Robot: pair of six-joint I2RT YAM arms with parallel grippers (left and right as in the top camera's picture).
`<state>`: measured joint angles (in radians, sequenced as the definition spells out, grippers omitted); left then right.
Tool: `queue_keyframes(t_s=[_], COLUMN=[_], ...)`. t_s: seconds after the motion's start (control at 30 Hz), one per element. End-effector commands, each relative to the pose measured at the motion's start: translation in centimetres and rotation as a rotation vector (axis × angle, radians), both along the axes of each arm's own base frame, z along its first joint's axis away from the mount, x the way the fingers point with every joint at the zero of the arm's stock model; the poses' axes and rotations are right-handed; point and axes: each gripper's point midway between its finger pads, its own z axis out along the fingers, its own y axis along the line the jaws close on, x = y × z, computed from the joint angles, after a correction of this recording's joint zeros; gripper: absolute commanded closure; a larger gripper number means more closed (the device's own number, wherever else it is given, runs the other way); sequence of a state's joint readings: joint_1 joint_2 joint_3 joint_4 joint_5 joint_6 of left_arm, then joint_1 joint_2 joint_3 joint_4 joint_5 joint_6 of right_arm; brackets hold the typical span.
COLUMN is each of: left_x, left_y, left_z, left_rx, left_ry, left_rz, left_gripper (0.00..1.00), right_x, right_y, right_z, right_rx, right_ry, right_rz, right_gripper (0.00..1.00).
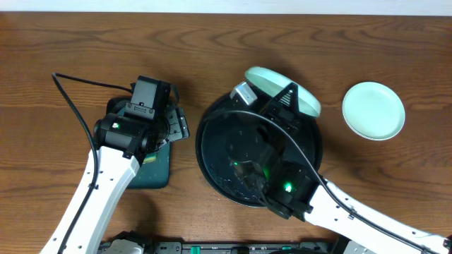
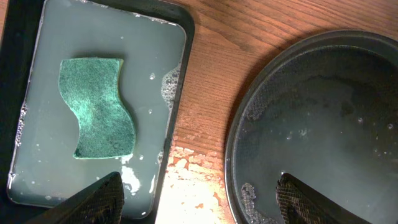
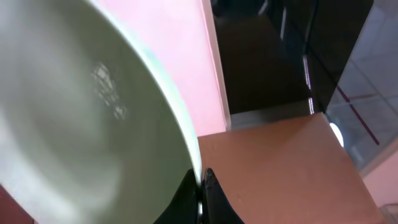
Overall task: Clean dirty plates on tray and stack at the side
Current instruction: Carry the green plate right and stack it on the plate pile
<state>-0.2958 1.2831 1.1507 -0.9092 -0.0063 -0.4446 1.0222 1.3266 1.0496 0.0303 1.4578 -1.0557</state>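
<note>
Progress roughly midway, judging by layout. Parked plate point(image 1: 373, 111), pale mint, flat on the table point(image 1: 212, 49) at right of the overhead view, well apart from the black tray point(image 1: 212, 152). Held plate point(image 1: 267, 77), also pale mint, tilted above the tray's upper rim, pinched at its edge by the right gripper point(image 3: 200, 184), narrowed tight onto the rim in the right wrist view. No teal smear visible on either, though the held plate's face blurred up close. Third plate not made out anywhere; possibly hidden under the right arm, cannot tell. Visible tray floor wet, sudsy, bare of plates. Left gripper point(image 2: 199, 179) spread wide and empty, hovering between the green tray point(image 2: 186, 31) and the black tray, with the sponge point(image 2: 96, 107) lying in soapy water at upper left of the left wrist view. Likely left to do: carrying the held plate rightward and stacking on the parked plate. Open wood between tray rim and parked plate, free of obstacles. Raised rim directly below the held plate, so worth clearing upward first.
</note>
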Motion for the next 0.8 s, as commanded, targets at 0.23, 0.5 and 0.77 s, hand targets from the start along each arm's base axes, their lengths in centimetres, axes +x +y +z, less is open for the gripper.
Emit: queue_keyframes(t_s=[0.23, 0.5, 0.77], left_x=[0.0, 0.0, -0.2], left_y=[0.1, 0.2, 0.2], left_z=[-0.2, -0.2, -0.2], left_rx=[0.015, 0.015, 0.017], left_ry=[0.003, 0.004, 0.009], left_rz=[-0.003, -0.003, -0.003], left_gripper=[0.21, 0.21, 0.21], right_x=[-0.4, 2.3, 2.8], right_y=[-0.2, -1.4, -0.1], right_z=[1.6, -5.7, -15.8], right_rx=[0.117, 0.378, 1.375], right_ry=[-0.062, 0.104, 0.509], right_rz=[0.010, 0.082, -0.077], right_gripper=[0.99, 0.99, 0.98])
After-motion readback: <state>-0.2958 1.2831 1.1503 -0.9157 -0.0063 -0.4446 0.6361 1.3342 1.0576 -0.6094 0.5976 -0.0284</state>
